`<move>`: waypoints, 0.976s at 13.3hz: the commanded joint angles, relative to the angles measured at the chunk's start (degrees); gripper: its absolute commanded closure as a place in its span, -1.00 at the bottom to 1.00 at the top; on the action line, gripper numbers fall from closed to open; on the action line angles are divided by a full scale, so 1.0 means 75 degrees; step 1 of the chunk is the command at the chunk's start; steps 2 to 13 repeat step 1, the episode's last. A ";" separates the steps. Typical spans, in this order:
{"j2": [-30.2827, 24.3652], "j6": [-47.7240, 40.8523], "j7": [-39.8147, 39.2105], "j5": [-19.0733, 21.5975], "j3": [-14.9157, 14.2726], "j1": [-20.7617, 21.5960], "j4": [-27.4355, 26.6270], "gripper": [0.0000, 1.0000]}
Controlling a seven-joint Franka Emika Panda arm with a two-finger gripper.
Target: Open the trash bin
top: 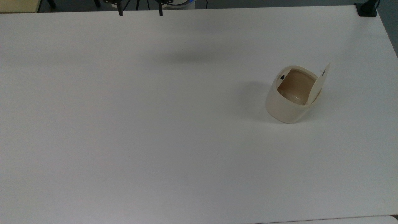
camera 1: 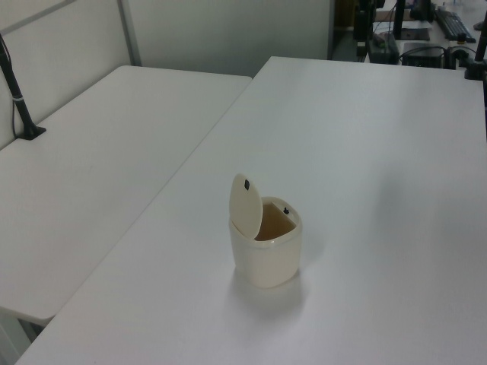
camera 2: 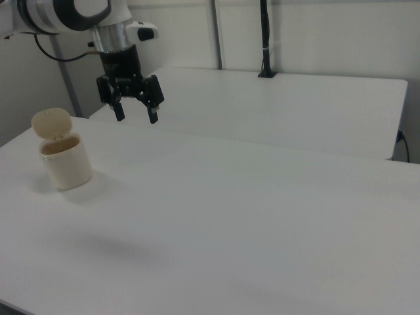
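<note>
Apparently the task was already finished: the trash bin (top: 290,98) stood on the white surface (top: 155,124) toward the top view's right with its lid (top: 318,84) tipped up and the brownish inside exposed, and nothing seemed left to do. The pincer (camera 2: 136,113) hung released and empty, high above the surface and well apart from the bin. In the top view its body was cut off by the upper edge, and the lid's hinge was hard to make out.
</note>
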 commanded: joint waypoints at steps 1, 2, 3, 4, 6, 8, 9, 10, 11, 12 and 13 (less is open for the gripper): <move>-0.0236 -0.0045 0.0133 -0.0122 0.0078 -0.0047 -0.0170 -1.00; -0.0236 -0.0045 0.0133 -0.0122 0.0078 -0.0047 -0.0170 -1.00; -0.0236 -0.0045 0.0133 -0.0122 0.0078 -0.0047 -0.0170 -1.00; -0.0236 -0.0045 0.0133 -0.0122 0.0078 -0.0047 -0.0170 -1.00; -0.0236 -0.0045 0.0133 -0.0122 0.0078 -0.0047 -0.0170 -1.00; -0.0236 -0.0045 0.0133 -0.0122 0.0078 -0.0047 -0.0170 -1.00; -0.0236 -0.0045 0.0133 -0.0122 0.0078 -0.0047 -0.0170 -1.00; -0.0236 -0.0045 0.0133 -0.0122 0.0078 -0.0047 -0.0170 -1.00; -0.0236 -0.0045 0.0133 -0.0122 0.0078 -0.0047 -0.0170 -1.00; -0.0236 -0.0045 0.0133 -0.0122 0.0078 -0.0047 -0.0170 -1.00; -0.0236 -0.0045 0.0133 -0.0122 0.0078 -0.0047 -0.0170 -1.00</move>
